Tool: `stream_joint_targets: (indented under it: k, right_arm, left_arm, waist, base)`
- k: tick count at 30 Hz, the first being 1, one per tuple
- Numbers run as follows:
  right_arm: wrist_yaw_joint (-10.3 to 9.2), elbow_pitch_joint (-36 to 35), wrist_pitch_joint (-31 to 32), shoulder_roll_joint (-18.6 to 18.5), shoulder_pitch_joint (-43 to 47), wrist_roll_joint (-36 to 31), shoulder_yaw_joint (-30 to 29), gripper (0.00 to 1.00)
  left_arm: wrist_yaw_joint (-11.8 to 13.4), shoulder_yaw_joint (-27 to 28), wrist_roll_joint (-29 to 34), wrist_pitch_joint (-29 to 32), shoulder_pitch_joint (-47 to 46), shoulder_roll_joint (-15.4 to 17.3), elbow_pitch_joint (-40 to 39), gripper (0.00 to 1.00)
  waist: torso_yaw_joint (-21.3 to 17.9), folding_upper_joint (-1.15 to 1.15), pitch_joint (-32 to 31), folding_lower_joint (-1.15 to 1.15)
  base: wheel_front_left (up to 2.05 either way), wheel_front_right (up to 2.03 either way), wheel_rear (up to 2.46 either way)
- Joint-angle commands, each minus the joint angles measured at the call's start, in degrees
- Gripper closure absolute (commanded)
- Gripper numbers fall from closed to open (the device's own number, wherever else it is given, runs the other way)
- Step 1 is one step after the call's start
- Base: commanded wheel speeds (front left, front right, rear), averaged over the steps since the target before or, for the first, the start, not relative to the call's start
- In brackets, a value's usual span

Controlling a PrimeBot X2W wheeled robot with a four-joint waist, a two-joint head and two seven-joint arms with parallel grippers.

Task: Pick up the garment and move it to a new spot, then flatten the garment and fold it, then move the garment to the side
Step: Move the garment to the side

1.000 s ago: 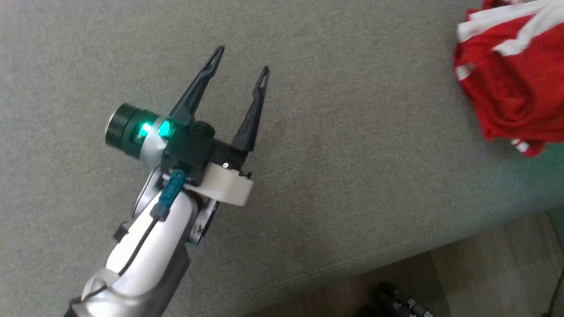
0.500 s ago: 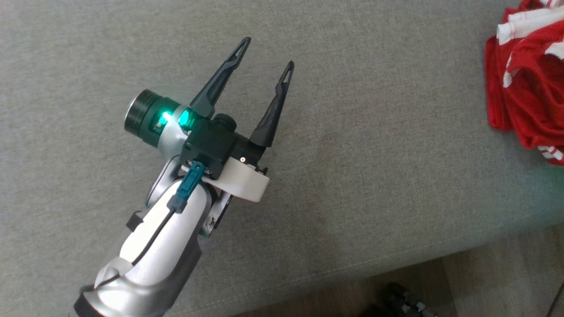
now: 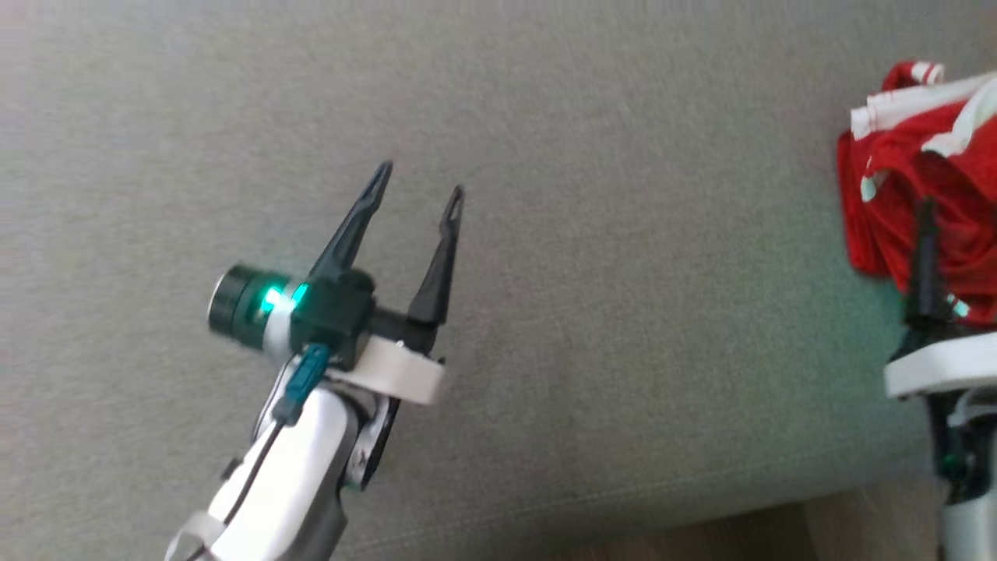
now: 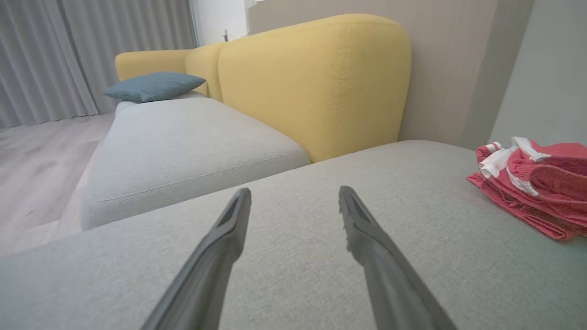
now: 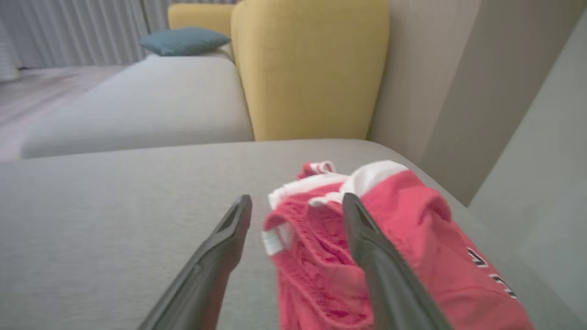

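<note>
One crumpled red mesh garment (image 5: 412,256), white trim (image 5: 376,176), woven grey cushion (image 3: 545,156)

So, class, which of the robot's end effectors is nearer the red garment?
Right. The right end effector is at the red garment, open over its near edge; the left end effector hovers open over bare cushion, well to the garment's left.

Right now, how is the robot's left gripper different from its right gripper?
The left gripper is over bare grey cushion, well away from the red garment; the right gripper is right at the garment. Between the left gripper's fingers you see plain cushion; between the right gripper's fingers you see red cloth. Same for both: two long dark fingers, spread open, holding nothing.
</note>
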Motion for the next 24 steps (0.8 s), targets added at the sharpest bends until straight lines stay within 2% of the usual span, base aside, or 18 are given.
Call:
stream_joint_targets:
  k: [1, 8, 16, 19, 24]
  right_arm:
    - [-0.04, -3.2, 0.15, -0.51, 0.2, 0.39, 1.58, 0.0]
    - [-0.04, -9.91, 1.32, 2.66, 4.01, 1.97, 7.03, 0.0]
    - [-0.04, -12.19, 2.77, 4.06, 6.79, 2.05, 9.16, 0.0]
    - [-0.04, -12.77, 3.3, 4.36, 8.4, 1.7, 9.22, 0.0]
    - [-0.04, -14.12, 4.21, 4.74, 11.95, 1.63, 9.77, 0.0]
  left_arm:
    - [0.65, 2.72, -0.43, -0.28, -0.14, 0.83, -1.9, 0.0]
    - [4.95, 6.94, -2.74, -0.29, 6.32, 2.14, -3.14, 0.0]
    - [8.49, 11.72, -4.5, -0.17, 11.91, 5.05, -4.17, 0.0]
    - [9.02, 12.73, -5.32, 0.19, 13.99, 5.93, -4.54, 0.0]
    - [8.49, 13.03, -6.8, 0.9, 16.33, 6.69, -4.83, 0.0]
  waist:
    - [1.84, 0.0, -2.57, 0.0]
    - [5.79, 0.0, -5.97, 0.0]
    - [9.99, 0.0, -9.32, 0.0]
    - [10.47, 0.0, -10.68, 0.0]
    - [10.41, 0.0, -12.88, 0.0]
  base:
    - [0.0, 0.0, 0.0]
    - [0.0, 0.0, 0.0]
    - [0.0, 0.0, 0.0]
    - [0.0, 0.0, 0.0]
    - [0.0, 0.0, 0.0]
